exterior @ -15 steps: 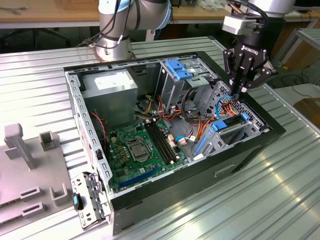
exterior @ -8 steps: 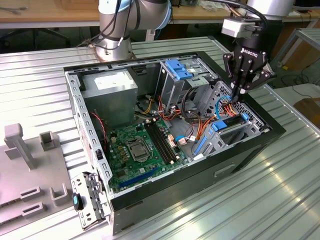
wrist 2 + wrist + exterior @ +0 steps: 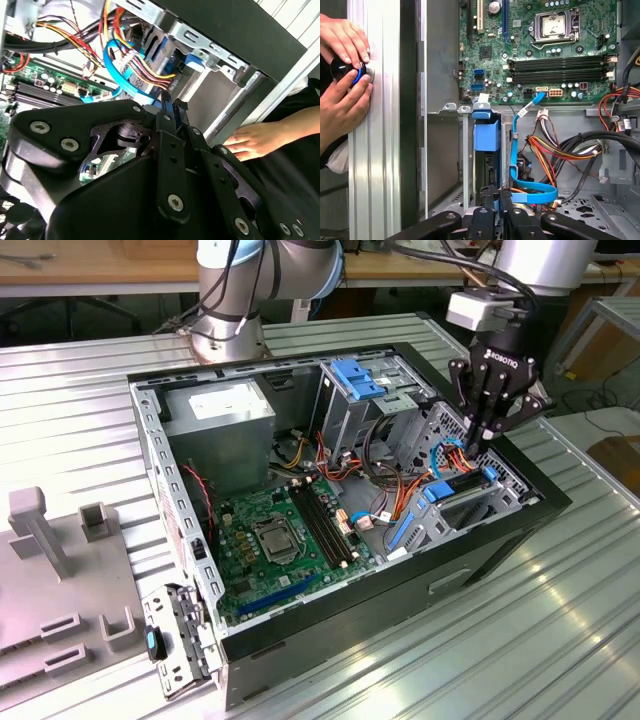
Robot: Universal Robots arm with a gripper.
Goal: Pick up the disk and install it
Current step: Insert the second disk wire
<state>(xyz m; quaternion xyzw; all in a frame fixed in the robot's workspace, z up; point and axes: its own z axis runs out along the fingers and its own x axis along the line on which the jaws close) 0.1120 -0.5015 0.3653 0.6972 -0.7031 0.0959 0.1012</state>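
Observation:
The disk, dark grey in a bright blue carrier, lies in the metal drive bay at the front corner of the open computer case, toward the exterior view's right. In the first wrist view the disk shows edge-on in its slot, with the blue tab toward the motherboard. My black gripper hangs just above the disk's outer end, fingers nearly shut with a small gap between their tips. Both wrist views show the gripper with its tips at the disk's end. Whether they touch it is unclear.
Coloured wires and a flat blue cable run close beside the bay. A person's hands hold a small black knob on the table rail next to the case. A light-blue latch tops the rear cage. Grey fixtures stand at the exterior view's left.

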